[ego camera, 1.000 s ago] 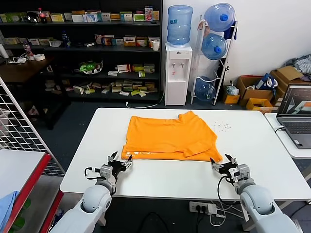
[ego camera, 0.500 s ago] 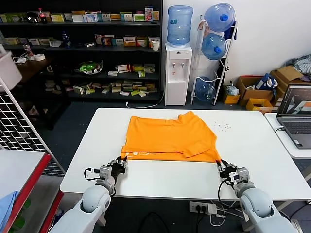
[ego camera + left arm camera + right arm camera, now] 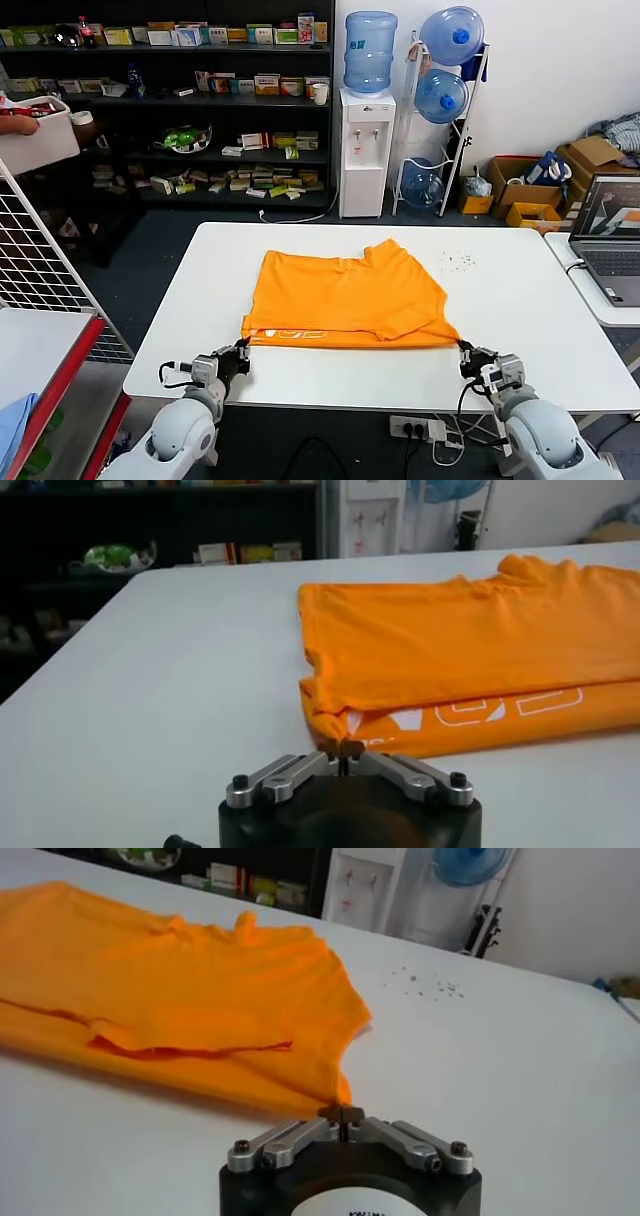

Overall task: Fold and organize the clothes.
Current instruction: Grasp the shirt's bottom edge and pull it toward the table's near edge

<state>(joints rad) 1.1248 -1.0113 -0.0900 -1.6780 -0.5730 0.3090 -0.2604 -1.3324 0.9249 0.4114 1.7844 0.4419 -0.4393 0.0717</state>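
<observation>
Left gripper (image 3: 341,748) pinched on the near left corner of the T-shirt (image 3: 345,297); right gripper (image 3: 342,1114) pinched on the near right corner. Both low at the table's (image 3: 300,375) front edge. Shirt lying flat mid-table, partly folded, pale print along the near hem. Probably light, soft and limp: prone to sagging between the two pinches and wrinkling if pulled unevenly. Best held by the hem corners, through both layers, hands moved together to keep the edge taut.
</observation>
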